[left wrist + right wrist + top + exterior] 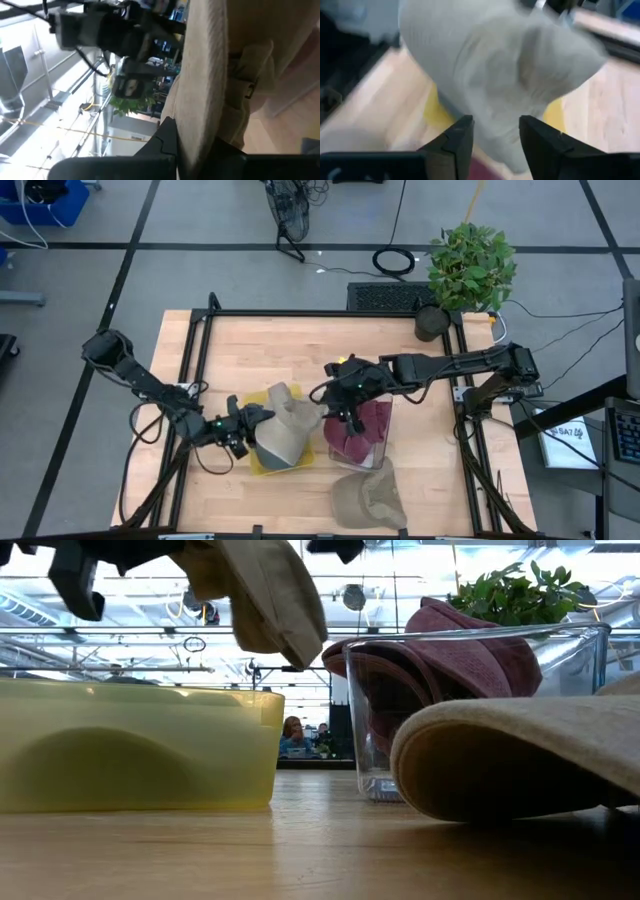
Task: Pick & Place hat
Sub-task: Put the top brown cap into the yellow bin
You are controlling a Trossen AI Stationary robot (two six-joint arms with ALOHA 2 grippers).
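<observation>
A beige hat (283, 427) hangs above the yellow tub (262, 465), clear of its rim in the low view (262, 595). My left gripper (248, 426) is shut on it from the table's left. My right gripper (340, 396) is open and stands close by the hat's right side, over the glass box; in its wrist view the open fingers (495, 135) face the beige hat (490, 65). A maroon hat (362, 428) sits stuffed in the clear glass box (560, 650). A second beige hat (368, 498) lies by its brim on the table near the front edge. My left gripper (192, 145) pinches an edge of the beige hat (200, 107) between its two fingers, coming level from the table's left. The hat is lifted clear and droops over the yellow tub (130, 745).
A potted plant (468, 272) stands at the table's far right corner. The glass box and the yellow tub sit side by side mid-table, and the second beige hat (530, 755) lies just in front of the box. Bare wood shows at the far left (250, 350).
</observation>
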